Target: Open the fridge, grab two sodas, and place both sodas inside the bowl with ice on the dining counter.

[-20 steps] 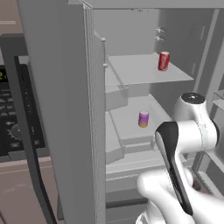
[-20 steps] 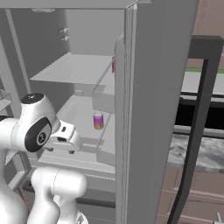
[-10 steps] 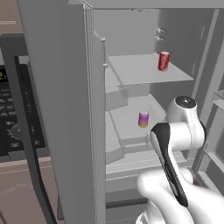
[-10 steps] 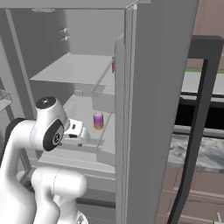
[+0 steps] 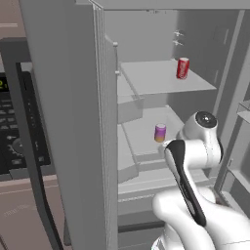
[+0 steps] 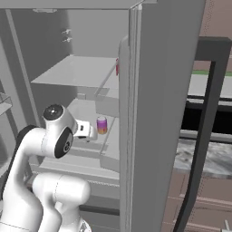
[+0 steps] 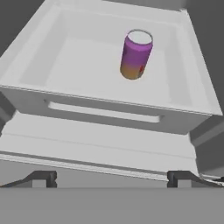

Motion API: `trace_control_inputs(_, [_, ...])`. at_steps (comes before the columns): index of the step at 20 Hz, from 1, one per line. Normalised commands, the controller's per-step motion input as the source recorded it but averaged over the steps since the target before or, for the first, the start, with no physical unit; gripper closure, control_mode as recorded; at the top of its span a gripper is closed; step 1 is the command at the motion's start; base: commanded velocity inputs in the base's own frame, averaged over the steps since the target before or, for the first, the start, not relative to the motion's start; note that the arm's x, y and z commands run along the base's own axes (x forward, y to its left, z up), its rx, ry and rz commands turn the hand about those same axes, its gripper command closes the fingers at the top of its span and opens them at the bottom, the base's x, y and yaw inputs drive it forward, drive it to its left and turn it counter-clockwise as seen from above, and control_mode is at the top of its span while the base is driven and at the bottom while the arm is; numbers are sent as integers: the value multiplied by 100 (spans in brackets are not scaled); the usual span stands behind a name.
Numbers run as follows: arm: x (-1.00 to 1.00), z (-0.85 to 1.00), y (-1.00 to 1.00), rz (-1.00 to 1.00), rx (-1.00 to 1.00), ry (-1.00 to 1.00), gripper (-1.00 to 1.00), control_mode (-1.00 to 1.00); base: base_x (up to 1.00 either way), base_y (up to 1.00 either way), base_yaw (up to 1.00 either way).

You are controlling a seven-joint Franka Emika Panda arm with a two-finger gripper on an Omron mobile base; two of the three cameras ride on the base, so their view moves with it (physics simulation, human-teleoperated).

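Note:
The fridge [image 5: 63, 122] stands open, its grey door [image 6: 154, 113] swung out beside the shelves. A red soda [image 5: 182, 68] stands on the upper shelf; the door edge half covers this red soda [image 6: 117, 67] in the right base view. The purple soda [image 5: 159, 133] stands upright on the lower shelf tray. My gripper [image 6: 92, 132] is open, higher than the purple soda [image 6: 102, 125] and still well short of it. In the hand view the purple soda [image 7: 136, 54] lies ahead of my gripper [image 7: 113, 178], with nothing between the fingertips [image 7: 41, 177]. The bowl and the dining counter are out of view.
The raised front lip of the shelf tray [image 7: 105, 111] lies between my hand and the can. A black appliance panel [image 5: 12, 132] sits left of the door, behind its dark bar handle [image 5: 29, 146]. Door bins [image 5: 244, 110] stand at the right. A marbled counter top [image 6: 204, 154] shows past the right door.
My arm has dropped and reached forward, bringing the hand closer to the purple soda. The cans and the door have not moved.

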Motion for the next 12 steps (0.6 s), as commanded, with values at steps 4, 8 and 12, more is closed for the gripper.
trace_control_inputs(4, [41, -28, -2, 0, 0, -15, -100, -100, 0, 0, 0])
trace_control_inputs(8, [45, -29, -5, 0, 0, -13, -100, -100, 0, 0, 0])
trace_control_inputs(12, [47, -7, -9, 0, 3, -11, -100, -100, 0, 0, 0])
